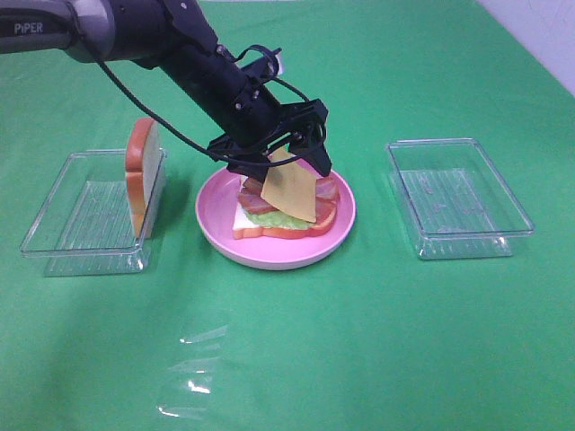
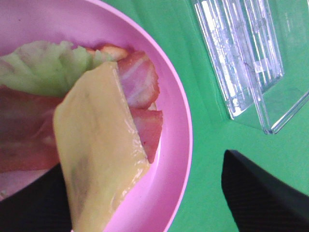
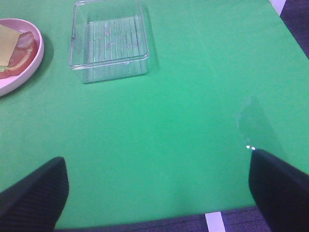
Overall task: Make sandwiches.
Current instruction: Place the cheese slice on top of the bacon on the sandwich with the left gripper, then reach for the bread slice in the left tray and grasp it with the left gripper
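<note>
The open sandwich sits on a round pink plate (image 1: 269, 253) (image 2: 176, 101) (image 3: 23, 72): a bottom bread slice (image 1: 243, 220), green lettuce (image 1: 274, 218) (image 2: 43, 67) and reddish bacon strips (image 1: 327, 189) (image 2: 140, 87). A yellow cheese square (image 1: 292, 190) (image 2: 96, 159) slants down onto the bacon, its upper edge between the fingers of my left gripper (image 1: 280, 166) (image 2: 140, 186). That gripper hovers over the plate with its jaws wide apart. A second bread slice (image 1: 142, 175) stands on edge in the left tray (image 1: 72, 224). My right gripper (image 3: 157, 193) is open over bare cloth, out of the exterior high view.
An empty clear tray (image 1: 458, 197) (image 2: 241, 58) (image 3: 108, 41) lies right of the plate. A flat clear plastic piece (image 1: 193, 373) lies on the green cloth near the front edge. The left arm (image 1: 180, 54) stretches in from the back left.
</note>
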{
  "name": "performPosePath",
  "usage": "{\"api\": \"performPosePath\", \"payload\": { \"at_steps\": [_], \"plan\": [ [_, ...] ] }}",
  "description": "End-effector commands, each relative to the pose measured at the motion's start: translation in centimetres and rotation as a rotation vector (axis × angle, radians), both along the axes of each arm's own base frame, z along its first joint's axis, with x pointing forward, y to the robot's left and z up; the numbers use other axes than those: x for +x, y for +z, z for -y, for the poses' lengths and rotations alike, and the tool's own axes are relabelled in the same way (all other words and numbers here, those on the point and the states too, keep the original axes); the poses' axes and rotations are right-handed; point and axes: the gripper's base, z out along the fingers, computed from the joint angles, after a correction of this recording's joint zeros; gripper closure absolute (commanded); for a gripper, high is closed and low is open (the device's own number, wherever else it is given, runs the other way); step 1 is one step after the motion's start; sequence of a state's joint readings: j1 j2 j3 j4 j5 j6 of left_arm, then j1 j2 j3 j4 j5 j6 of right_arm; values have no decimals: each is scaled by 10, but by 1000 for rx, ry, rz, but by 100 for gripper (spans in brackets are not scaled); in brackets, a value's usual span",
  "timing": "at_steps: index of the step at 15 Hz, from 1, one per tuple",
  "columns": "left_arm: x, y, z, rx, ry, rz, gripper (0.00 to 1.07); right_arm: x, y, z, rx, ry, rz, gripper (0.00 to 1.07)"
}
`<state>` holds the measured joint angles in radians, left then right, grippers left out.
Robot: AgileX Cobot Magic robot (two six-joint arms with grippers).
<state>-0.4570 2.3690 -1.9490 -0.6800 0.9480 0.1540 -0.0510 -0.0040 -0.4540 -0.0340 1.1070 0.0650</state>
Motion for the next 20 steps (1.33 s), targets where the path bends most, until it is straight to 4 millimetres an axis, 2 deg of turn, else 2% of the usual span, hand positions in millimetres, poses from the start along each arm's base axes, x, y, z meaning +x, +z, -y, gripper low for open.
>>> {"api": "performPosePath", "payload": {
  "at_steps": [1,5,7,9,11,13,16,17,18,20],
  "plan": [
    [-3,13,-1,50,-61,4,33,-3,0,0,0,0,33,9],
    [2,51,-14,246,-90,27,33,-3,0,0,0,0,33,9],
    [2,70,-15,251,-76,28,33,-3,0,0,0,0,33,9],
    [3,78,-14,240,-50,30,32,-3,0,0,0,0,33,9],
    [3,83,-14,229,-9,21,18,-3,0,0,0,0,33,9],
    [0,99,-16,217,-5,50,7,-3,0,0,0,0,33,9],
    [-10,137,-24,207,12,129,6,-3,0,0,0,0,33,9],
    [-27,177,-41,264,29,242,7,-3,0,0,0,0,33,9],
    [-30,181,-45,285,35,252,7,-3,0,0,0,0,33,9],
    [-41,186,-66,409,98,264,7,-3,0,0,0,0,33,9]
  ]
}}
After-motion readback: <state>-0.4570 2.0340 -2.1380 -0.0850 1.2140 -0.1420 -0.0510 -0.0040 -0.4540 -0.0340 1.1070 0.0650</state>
